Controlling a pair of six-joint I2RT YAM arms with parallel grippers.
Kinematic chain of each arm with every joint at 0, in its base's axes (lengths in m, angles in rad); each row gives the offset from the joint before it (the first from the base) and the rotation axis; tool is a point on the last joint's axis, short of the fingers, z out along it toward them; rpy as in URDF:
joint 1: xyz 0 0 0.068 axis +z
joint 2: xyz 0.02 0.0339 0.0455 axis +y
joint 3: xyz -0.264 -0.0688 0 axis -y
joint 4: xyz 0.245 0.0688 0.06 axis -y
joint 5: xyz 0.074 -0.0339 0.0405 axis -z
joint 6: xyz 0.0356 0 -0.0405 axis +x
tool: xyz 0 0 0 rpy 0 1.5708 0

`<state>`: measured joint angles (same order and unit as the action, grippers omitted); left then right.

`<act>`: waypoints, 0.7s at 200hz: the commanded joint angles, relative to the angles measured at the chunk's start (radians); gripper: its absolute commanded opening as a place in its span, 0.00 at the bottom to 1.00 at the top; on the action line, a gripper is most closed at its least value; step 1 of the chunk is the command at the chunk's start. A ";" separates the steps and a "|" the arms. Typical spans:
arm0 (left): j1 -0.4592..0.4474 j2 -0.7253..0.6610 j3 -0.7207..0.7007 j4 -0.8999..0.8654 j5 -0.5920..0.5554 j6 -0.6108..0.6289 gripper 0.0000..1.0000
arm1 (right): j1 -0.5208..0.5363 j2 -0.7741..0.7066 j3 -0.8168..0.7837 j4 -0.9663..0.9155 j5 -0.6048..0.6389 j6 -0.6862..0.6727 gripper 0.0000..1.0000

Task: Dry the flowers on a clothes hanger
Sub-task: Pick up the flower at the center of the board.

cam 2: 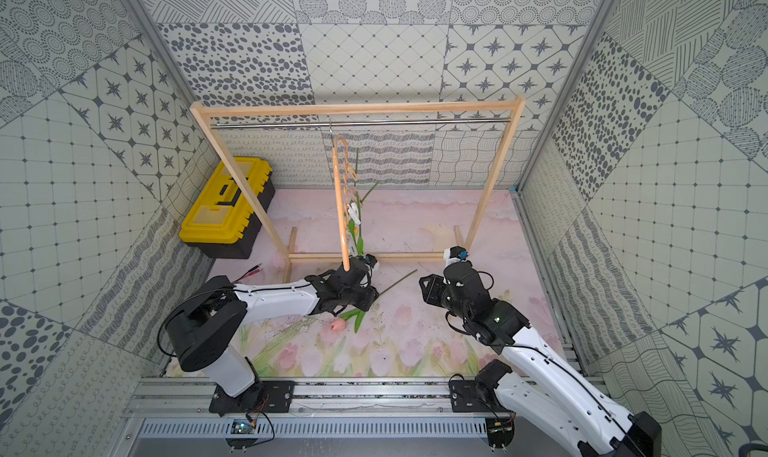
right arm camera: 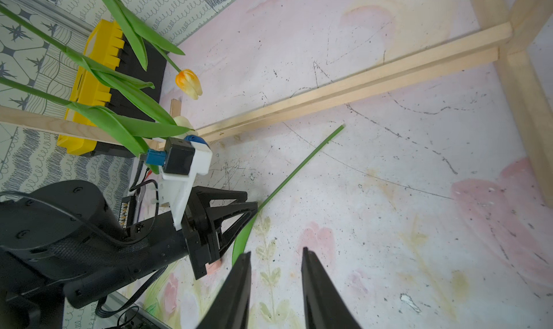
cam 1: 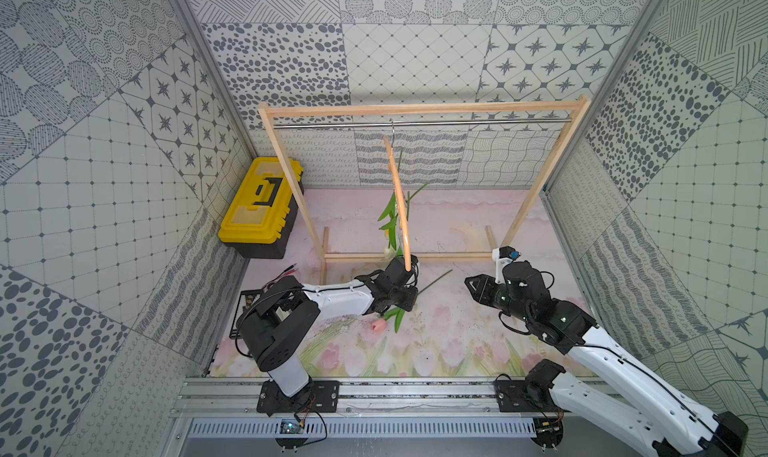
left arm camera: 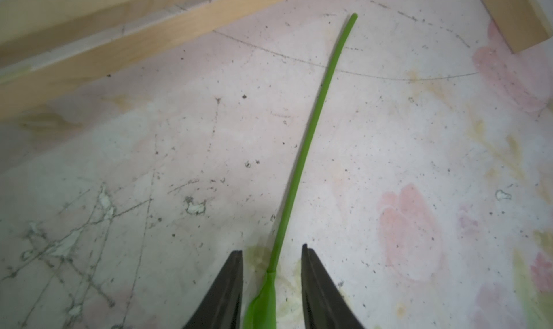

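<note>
The clothes hanger [cam 1: 399,201] [cam 2: 341,201] hangs edge-on from the steel rod. Flowers are clipped to it head down; a yellow head [right arm camera: 188,83] and a cream head [right arm camera: 182,122] show among green leaves. A pink flower [cam 1: 377,325] [cam 2: 338,325] lies on the mat, its stem [left arm camera: 311,127] [right arm camera: 299,169] pointing toward the frame. My left gripper [cam 1: 413,297] [left arm camera: 271,249] is low over that stem. Its jaws stand open either side of the stem, with a gap on both sides. My right gripper [cam 1: 469,284] [right arm camera: 274,251] hovers open to the right, nothing between its fingers.
A large wooden frame [cam 1: 419,109] with a steel rod [cam 1: 457,121] spans the back; its base rail [cam 1: 449,255] lies just behind both grippers. A yellow toolbox [cam 1: 259,205] sits at the back left. Patterned walls close in on three sides.
</note>
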<state>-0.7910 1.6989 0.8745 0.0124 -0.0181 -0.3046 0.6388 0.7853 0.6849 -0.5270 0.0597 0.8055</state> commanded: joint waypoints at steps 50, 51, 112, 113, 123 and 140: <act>-0.004 0.113 0.075 0.001 0.066 0.092 0.17 | -0.005 -0.033 -0.001 0.005 0.006 0.020 0.33; -0.005 0.112 0.074 0.000 0.066 0.093 0.17 | -0.005 -0.033 -0.001 0.005 0.006 0.020 0.34; -0.022 0.076 0.070 -0.141 -0.018 0.138 0.18 | -0.011 -0.024 0.001 0.020 -0.002 0.021 0.32; -0.023 0.076 0.069 -0.140 -0.018 0.139 0.18 | -0.010 -0.024 0.001 0.021 -0.002 0.020 0.32; -0.023 0.082 0.064 -0.135 -0.017 0.143 0.17 | -0.012 -0.021 -0.001 0.026 -0.007 0.022 0.30; -0.027 0.107 0.074 -0.134 -0.015 0.143 0.09 | -0.015 -0.015 0.001 0.033 -0.014 0.022 0.29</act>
<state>-0.8070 1.7863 0.9390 -0.0418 -0.0120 -0.2028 0.6308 0.7658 0.6849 -0.5346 0.0566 0.8261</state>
